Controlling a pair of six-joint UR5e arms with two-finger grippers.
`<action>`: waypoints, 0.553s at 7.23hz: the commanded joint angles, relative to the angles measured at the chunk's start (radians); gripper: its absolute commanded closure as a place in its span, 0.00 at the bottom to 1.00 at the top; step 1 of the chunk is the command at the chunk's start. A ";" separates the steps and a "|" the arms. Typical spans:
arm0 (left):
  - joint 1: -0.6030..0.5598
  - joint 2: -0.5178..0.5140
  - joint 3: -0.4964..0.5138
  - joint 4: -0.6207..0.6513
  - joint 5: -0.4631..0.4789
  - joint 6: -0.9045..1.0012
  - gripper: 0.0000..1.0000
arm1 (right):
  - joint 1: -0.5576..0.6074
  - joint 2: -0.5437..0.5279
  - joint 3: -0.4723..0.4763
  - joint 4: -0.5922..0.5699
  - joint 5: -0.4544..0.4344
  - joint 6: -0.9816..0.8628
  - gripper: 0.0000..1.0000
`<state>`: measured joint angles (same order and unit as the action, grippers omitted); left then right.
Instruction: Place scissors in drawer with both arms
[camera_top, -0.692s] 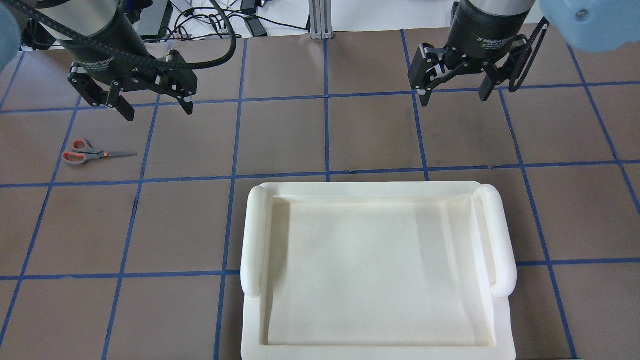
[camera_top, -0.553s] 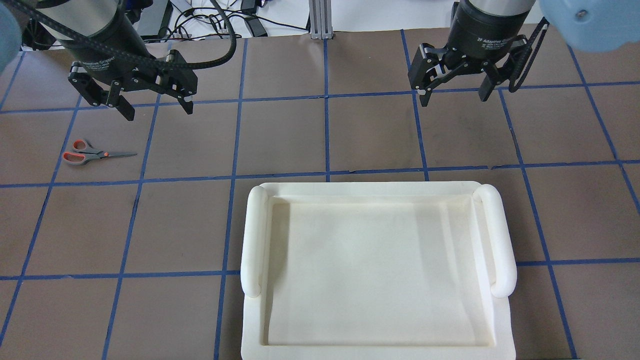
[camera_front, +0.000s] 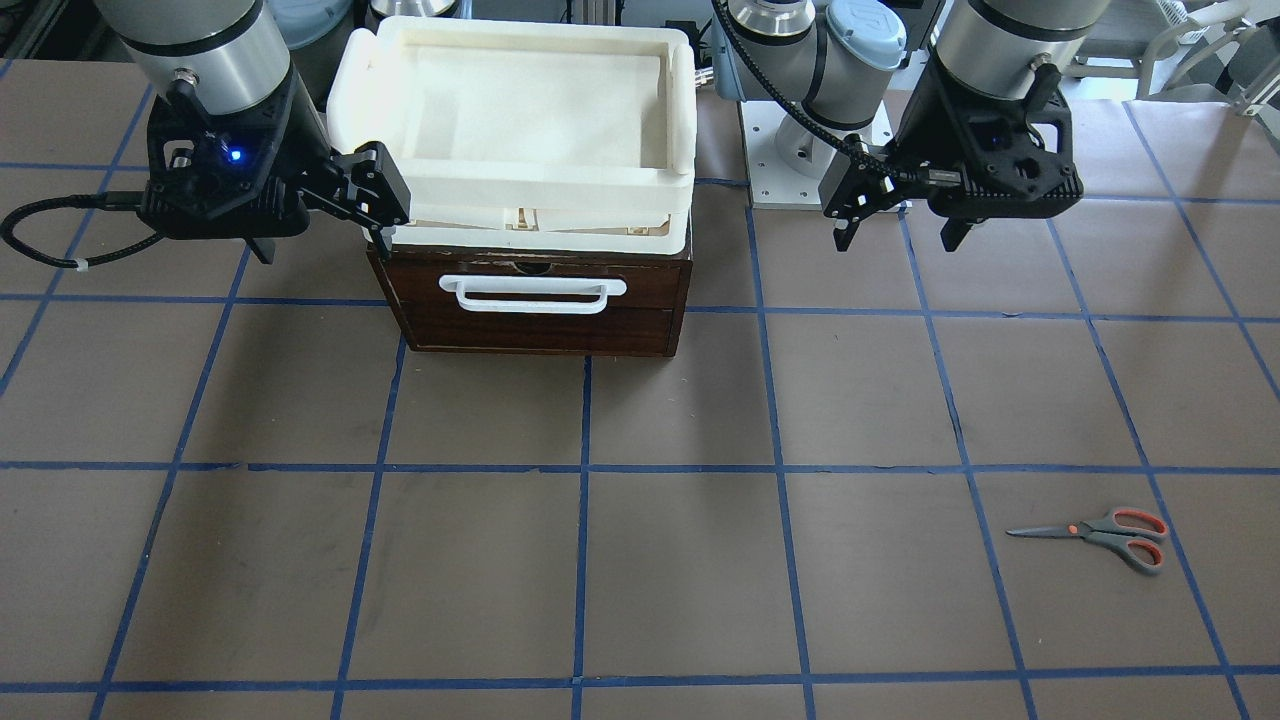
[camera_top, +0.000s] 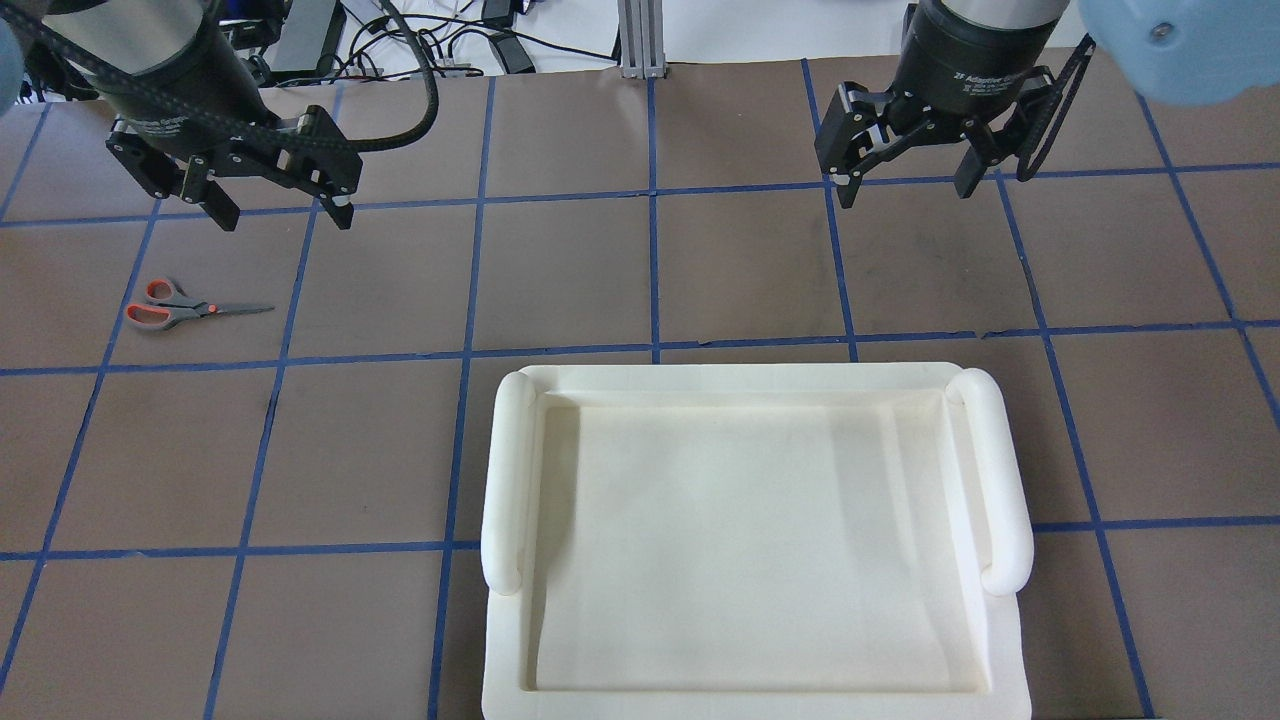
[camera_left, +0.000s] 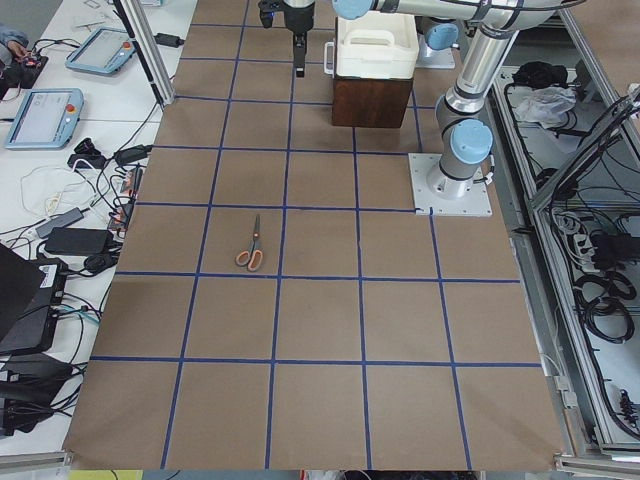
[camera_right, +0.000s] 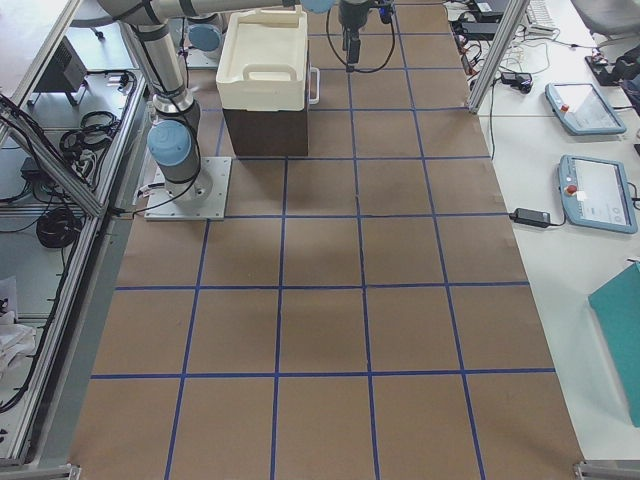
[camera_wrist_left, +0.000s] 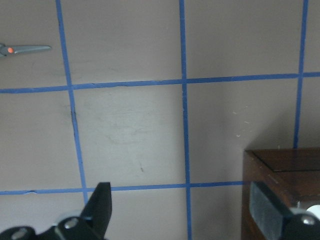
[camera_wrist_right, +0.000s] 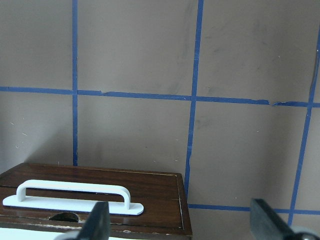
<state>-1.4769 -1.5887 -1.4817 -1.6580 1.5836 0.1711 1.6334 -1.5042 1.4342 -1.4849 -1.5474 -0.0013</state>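
The scissors (camera_top: 185, 308) lie flat on the table at the left, blades pointing right; they also show in the front view (camera_front: 1105, 531) and at the left wrist view's top-left edge (camera_wrist_left: 22, 49). My left gripper (camera_top: 275, 205) is open and empty, hovering behind and right of the scissors. The dark-brown drawer (camera_front: 540, 310) is shut, its white bar handle (camera_front: 533, 293) facing away from me. My right gripper (camera_top: 905, 195) is open and empty, hovering beyond the drawer front, right of its handle (camera_wrist_right: 75, 195).
A cream-white foam tray (camera_front: 510, 185) sits on top of the drawer box and hides it in the overhead view (camera_top: 510, 470). The brown table carries a blue tape grid. Cables and tablets lie beyond the far edge (camera_left: 70, 240).
My left gripper has shifted left and a little farther from me, still open. My right gripper has barely moved. The scissors have not moved.
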 joint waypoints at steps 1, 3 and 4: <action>0.159 -0.066 -0.029 0.105 0.002 0.397 0.00 | 0.000 0.008 0.000 -0.008 -0.010 0.033 0.00; 0.237 -0.178 -0.054 0.282 0.120 0.775 0.00 | 0.002 0.048 0.012 -0.116 -0.008 0.370 0.00; 0.274 -0.236 -0.052 0.320 0.124 1.024 0.00 | 0.003 0.059 0.041 -0.147 -0.007 0.543 0.00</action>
<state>-1.2502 -1.7508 -1.5293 -1.4173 1.6728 0.9029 1.6350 -1.4638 1.4491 -1.5745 -1.5547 0.3182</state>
